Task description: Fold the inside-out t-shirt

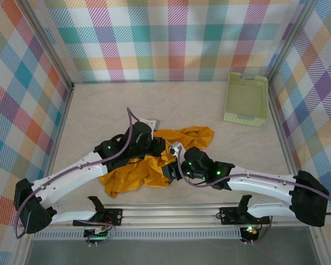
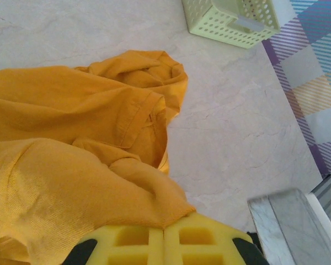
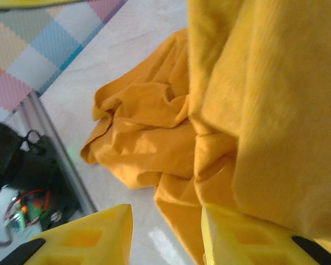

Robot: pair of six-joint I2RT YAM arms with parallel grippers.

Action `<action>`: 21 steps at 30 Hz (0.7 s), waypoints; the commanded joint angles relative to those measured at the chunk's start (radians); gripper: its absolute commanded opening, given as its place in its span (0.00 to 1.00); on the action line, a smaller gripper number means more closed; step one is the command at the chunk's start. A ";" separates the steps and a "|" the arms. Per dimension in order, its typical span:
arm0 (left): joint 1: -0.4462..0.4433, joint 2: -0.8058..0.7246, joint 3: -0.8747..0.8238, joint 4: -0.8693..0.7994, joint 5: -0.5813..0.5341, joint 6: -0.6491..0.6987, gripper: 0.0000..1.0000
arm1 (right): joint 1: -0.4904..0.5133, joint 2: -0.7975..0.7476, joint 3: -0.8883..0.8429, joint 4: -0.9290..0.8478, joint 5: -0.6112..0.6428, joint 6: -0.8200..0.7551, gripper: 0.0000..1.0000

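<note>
Fabric of the t-shirt (image 2: 71,165) hangs from my left fingers (image 2: 201,232), clamped to lift it; my right fingers (image 3: 231,234) stand apart beside it.

Stock on hand, by kind:
- Mustard-yellow short-sleeved cotton t-shirt (image 1: 133,175): 1.
- Pale green perforated rectangular plastic basket (image 1: 246,99): 1.
- White jointed robot arms: 2, left arm (image 1: 71,175) and right arm (image 1: 259,186).
- Two-finger grippers with yellow moulded pads: 2, left gripper (image 2: 164,243) and right gripper (image 3: 165,232).
- Pale marbled table (image 1: 99,110): 1.
</note>
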 commanded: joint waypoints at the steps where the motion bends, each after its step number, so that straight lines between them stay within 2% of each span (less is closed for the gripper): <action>1: 0.007 -0.006 0.033 -0.031 -0.010 0.025 0.00 | -0.041 0.013 0.031 0.018 0.120 0.044 0.38; 6: 0.007 -0.012 0.030 -0.034 0.017 0.029 0.00 | -0.140 0.037 0.044 0.017 0.062 0.057 0.38; 10: 0.006 -0.010 0.029 -0.015 0.051 0.028 0.00 | -0.154 0.084 0.085 0.026 -0.006 0.037 0.40; 16: 0.006 -0.016 0.025 0.004 0.068 0.021 0.00 | -0.154 0.133 0.112 0.013 0.034 0.045 0.43; 18: 0.007 -0.014 0.027 0.000 0.062 0.021 0.00 | -0.153 0.143 0.120 0.008 0.034 0.040 0.39; 21: 0.008 -0.016 0.031 -0.021 0.027 0.021 0.00 | -0.154 0.138 0.119 -0.004 0.031 0.035 0.25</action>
